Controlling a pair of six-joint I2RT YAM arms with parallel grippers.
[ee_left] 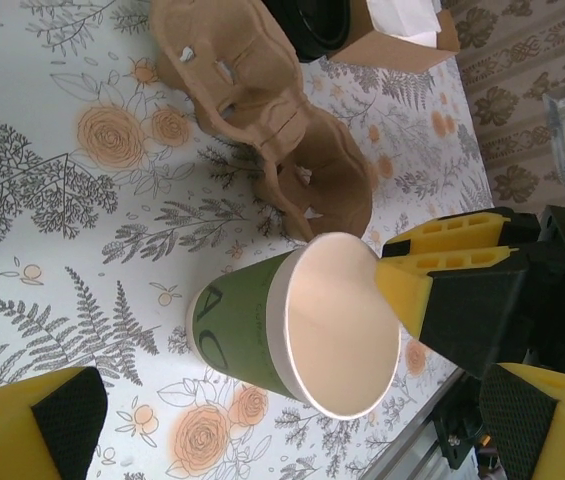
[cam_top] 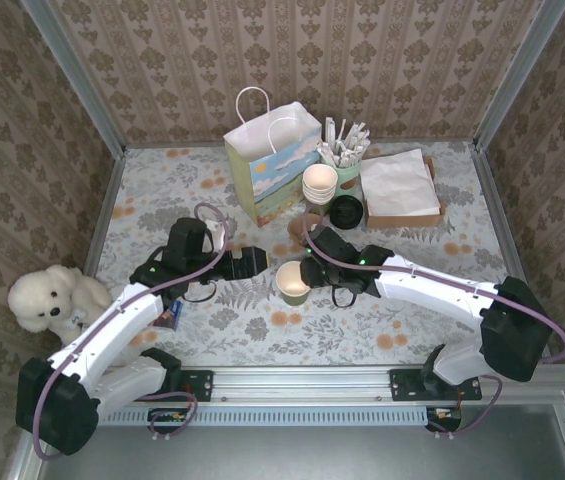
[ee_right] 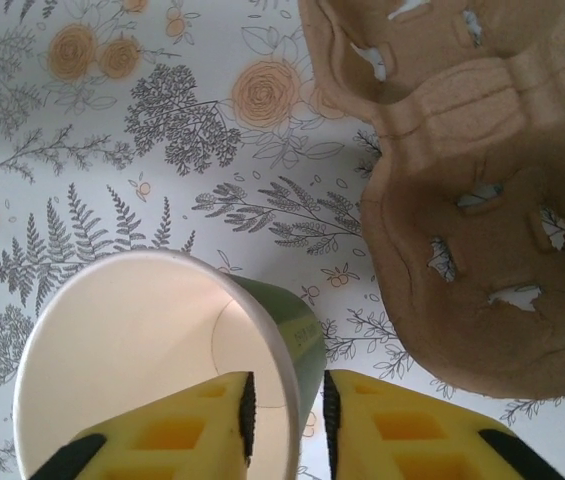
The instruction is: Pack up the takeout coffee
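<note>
One paper cup | left gripper agape | right gripper straddles rim, grip unclear

The paper cup stands on the bench between my left pincer and right pincer, which straddles its rim. The carrier tray lies just behind, seemingly apart.

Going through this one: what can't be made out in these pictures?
- Brown moulded-pulp carrier tray: right wrist view, cropped by edges; top view, mostly under right arm.
- Right claw on green paper cup with cream inside: right wrist view, fingers straddle its wall, grip unclear, bottom edge crops them.
- Cup's dark print: left wrist view, small lettering too faint to read.
</note>
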